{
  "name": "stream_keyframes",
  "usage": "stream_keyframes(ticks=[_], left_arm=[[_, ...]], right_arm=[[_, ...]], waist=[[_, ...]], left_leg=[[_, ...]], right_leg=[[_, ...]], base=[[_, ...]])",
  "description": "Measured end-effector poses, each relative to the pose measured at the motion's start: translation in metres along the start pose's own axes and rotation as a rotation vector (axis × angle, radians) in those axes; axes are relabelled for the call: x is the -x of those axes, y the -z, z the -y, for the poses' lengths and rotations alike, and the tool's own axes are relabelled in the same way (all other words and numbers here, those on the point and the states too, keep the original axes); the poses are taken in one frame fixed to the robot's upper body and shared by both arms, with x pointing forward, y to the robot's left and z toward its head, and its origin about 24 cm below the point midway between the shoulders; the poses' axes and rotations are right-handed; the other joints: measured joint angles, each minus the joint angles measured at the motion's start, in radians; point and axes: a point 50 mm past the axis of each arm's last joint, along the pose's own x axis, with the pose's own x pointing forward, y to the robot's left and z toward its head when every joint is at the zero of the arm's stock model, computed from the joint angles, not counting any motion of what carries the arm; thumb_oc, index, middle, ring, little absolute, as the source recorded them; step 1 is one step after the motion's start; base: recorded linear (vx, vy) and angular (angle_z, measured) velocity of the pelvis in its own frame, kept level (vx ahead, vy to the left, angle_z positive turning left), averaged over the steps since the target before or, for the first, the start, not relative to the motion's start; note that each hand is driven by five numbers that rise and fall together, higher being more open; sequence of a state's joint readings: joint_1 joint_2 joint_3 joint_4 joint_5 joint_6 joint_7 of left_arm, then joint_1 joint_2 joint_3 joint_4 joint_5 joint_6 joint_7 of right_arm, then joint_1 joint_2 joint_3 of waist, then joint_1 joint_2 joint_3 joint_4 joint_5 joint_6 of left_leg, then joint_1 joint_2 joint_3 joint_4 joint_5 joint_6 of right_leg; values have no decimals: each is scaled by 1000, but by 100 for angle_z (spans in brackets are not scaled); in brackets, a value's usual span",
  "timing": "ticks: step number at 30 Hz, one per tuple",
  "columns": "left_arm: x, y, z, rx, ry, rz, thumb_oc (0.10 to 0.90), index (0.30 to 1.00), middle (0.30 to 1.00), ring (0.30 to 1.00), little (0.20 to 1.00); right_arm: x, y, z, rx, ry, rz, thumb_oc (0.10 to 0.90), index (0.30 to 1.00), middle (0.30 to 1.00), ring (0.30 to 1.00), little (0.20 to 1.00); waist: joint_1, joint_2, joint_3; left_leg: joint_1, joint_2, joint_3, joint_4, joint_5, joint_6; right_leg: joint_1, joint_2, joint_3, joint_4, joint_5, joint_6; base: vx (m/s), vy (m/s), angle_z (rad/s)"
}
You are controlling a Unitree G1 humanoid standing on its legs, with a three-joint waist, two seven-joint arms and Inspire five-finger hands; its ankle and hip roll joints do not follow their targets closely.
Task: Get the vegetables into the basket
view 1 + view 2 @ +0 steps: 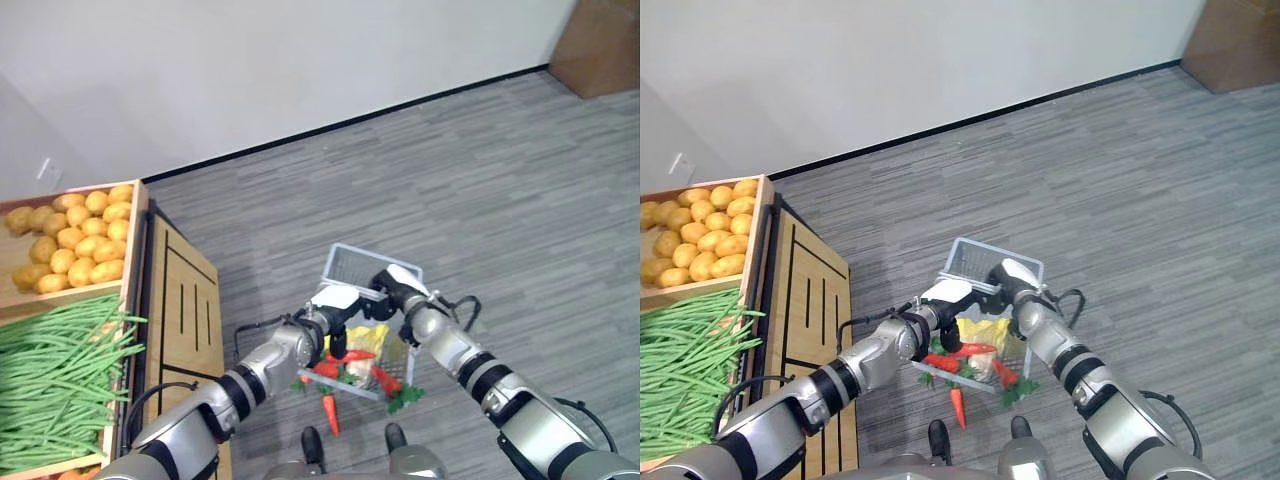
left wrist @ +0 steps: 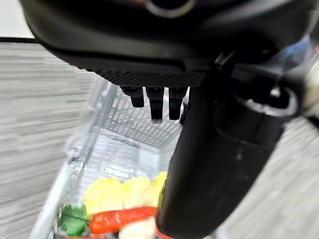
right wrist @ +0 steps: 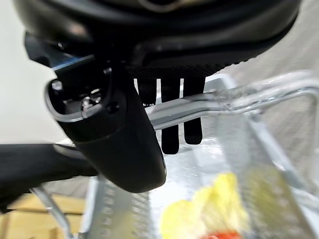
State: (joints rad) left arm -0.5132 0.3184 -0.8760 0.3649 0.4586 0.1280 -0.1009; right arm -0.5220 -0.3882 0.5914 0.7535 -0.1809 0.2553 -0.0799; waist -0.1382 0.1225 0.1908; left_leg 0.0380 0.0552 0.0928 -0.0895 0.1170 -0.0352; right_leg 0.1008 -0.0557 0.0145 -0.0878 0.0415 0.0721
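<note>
The wire basket (image 1: 352, 268), loaded with carrots (image 1: 358, 354) and yellow vegetables (image 2: 124, 191), is held above the floor (image 1: 500, 200) by its handle (image 3: 209, 105), around which the right hand (image 1: 398, 283) fingers (image 3: 169, 134) are curled, while the left hand (image 1: 335, 300) fingers (image 2: 155, 102) are spread open over the basket, gripping nothing visible.

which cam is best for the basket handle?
Right wrist view: the clear handle runs across it, with the right hand curled round it. In the eye views both hands cover it above the basket. The left wrist view gives the basket's inside.

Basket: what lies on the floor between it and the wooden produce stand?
In the left eye view, bare grey carpet separates the basket from the stand.
</note>
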Motion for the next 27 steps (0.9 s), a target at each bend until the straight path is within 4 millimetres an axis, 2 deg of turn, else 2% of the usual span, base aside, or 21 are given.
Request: stream_keyframes(ticks=[2, 3, 5, 7, 11, 15, 19, 20, 21, 24, 25, 27], left_arm=[[10, -5, -13, 29, 7, 73, 900, 1000, 1000, 1000, 1000], [15, -9, -23, 30, 17, 130, 900, 1000, 1000, 1000, 1000], [9, -4, -18, 43, 38, 102, 900, 1000, 1000, 1000, 1000], [3, 14, 0, 72, 116, 7, 900, 1000, 1000, 1000, 1000], [6, 33, 27, 96, 201, -78, 900, 1000, 1000, 1000, 1000], [20, 64, 63, 140, 271, -226, 900, 1000, 1000, 1000, 1000], [45, 103, 104, 180, 356, -451, 900, 1000, 1000, 1000, 1000], [60, 117, 121, 211, 388, -542, 900, 1000, 1000, 1000, 1000], [68, 123, 129, 224, 409, -590, 900, 1000, 1000, 1000, 1000], [91, 135, 148, 310, 405, -693, 900, 1000, 1000, 1000, 1000], [104, 135, 163, 332, 413, -738, 900, 1000, 1000, 1000, 1000], [117, 136, 177, 409, 397, -785, 900, 1000, 1000, 1000, 1000]], right_arm=[[-1, 21, 2, 2, -16, -75, 400, 300, 300, 300, 300], [1, 47, -4, 2, -50, -182, 400, 300, 300, 300, 300], [5, 63, -10, -7, -70, -242, 400, 300, 300, 300, 300], [8, 75, -16, -7, -89, -289, 400, 300, 300, 300, 300], [15, 94, -19, -27, -95, -344, 400, 300, 300, 300, 300], [28, 124, -24, -65, -97, -429, 400, 300, 300, 300, 300], [46, 153, -38, -106, -123, -532, 400, 300, 300, 300, 300], [55, 167, -43, -138, -116, -583, 400, 300, 300, 300, 300], [59, 172, -45, -141, -125, -608, 400, 300, 300, 300, 300], [75, 189, -58, -176, -146, -654, 400, 300, 300, 300, 300], [86, 197, -69, -182, -168, -686, 400, 300, 300, 300, 300], [95, 203, -78, -217, -161, -705, 400, 300, 300, 300, 300]], waist=[[13, 0, 0], [19, -1, -1], [26, -2, -3], [19, -3, -4], [13, -4, -7], [16, -18, -14], [14, -38, -25], [13, -43, -30], [13, -46, -33], [18, -53, -44], [19, -54, -62], [27, -58, -70]], left_leg=[[2, -2, -3, 0, 1, 1], [13, -4, -14, 0, 1, 1], [17, -4, -17, 0, 1, 1], [16, -3, -18, 0, 1, 0], [17, -1, -20, 0, 3, 0], [18, 0, -21, 0, 3, 0], [19, 3, -22, 0, 3, -1], [19, 3, -22, 0, 3, -1], [19, 3, -22, 0, 2, -1], [19, 3, -22, -1, 2, -2], [19, 2, -22, -1, 0, -2], [19, 3, -23, -4, 0, -3]], right_leg=[[7, -1, -4, 0, 0, 0], [21, -2, -19, 0, -1, 1], [25, -3, -22, -1, -4, 2], [25, -2, -21, 0, -4, 1], [29, -1, -24, 0, -4, 1], [27, 1, -25, 0, -5, 0], [27, 4, -26, -1, -6, -2], [27, 3, -26, -2, -6, -3], [27, 3, -26, -5, -7, -4], [27, 4, -26, -5, -7, -5], [28, 3, -27, -5, -9, -7], [28, 3, -27, -5, -9, -7]], base=[[39, 10, 10], [32, 1, 17], [-3, -1, 7], [0, 0, 0], [-5, -3, 1], [-2, -3, 1], [0, 0, 0], [0, 0, 0], [0, 0, 0], [0, 0, 0], [0, 0, 0], [0, 0, 0]])
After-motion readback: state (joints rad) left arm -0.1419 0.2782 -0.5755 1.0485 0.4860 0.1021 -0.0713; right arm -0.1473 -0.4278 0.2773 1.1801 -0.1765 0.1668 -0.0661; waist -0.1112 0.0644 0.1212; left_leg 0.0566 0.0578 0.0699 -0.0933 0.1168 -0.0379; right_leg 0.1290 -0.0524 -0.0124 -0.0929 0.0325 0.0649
